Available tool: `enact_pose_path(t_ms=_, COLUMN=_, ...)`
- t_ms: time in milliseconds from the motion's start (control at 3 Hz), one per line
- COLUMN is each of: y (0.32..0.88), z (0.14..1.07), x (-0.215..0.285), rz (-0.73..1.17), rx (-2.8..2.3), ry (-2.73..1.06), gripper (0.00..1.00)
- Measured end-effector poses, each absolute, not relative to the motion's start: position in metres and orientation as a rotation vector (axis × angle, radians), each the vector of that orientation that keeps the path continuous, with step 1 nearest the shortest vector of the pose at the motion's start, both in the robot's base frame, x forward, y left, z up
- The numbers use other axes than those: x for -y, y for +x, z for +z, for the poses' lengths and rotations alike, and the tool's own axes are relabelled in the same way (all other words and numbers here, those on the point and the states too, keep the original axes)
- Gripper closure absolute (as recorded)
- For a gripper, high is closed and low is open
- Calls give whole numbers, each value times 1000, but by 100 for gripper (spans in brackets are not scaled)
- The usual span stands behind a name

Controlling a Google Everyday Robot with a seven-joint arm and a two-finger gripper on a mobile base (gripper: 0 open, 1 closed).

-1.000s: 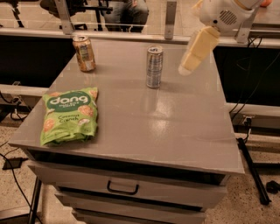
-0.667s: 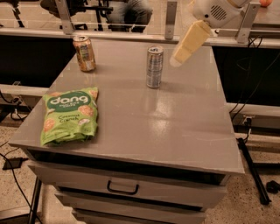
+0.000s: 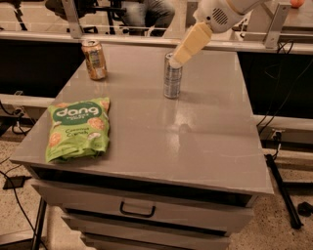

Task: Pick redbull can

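Where the grey tabletop (image 3: 205,136) runs toward its far edge, the redbull can (image 3: 172,80) stands upright, a little right of the middle. It is slim, silver and blue, with bare surface all around its base. The tool (image 3: 179,56) comes down at a slant from the upper right, a cream-coloured piece on a white arm (image 3: 220,12), and its tip lies over the can's top rim in this view. Whether it touches the can or only hangs near it cannot be told, nor whether the tool is open or closed. Well to the left, near the far left corner, a wider orange-gold can (image 3: 94,59) also stands upright. Nearer the front left a green snack bag (image 3: 79,128) lies flat, its lower edge close to the tabletop's front edge. Under the tabletop sits a drawer (image 3: 195,215) with a dark handle (image 3: 137,211). The two cans and the bag are well apart from one another.
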State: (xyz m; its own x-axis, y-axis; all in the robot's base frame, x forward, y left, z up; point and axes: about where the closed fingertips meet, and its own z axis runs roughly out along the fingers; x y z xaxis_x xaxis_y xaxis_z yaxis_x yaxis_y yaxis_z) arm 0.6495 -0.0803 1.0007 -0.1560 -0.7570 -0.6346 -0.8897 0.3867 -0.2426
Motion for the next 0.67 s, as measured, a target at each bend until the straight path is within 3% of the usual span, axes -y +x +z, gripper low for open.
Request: enact_pose_path(t_ms=667, y=668, z=956, x=63, rz=226, rx=-2025, ry=-1346, gripper=0)
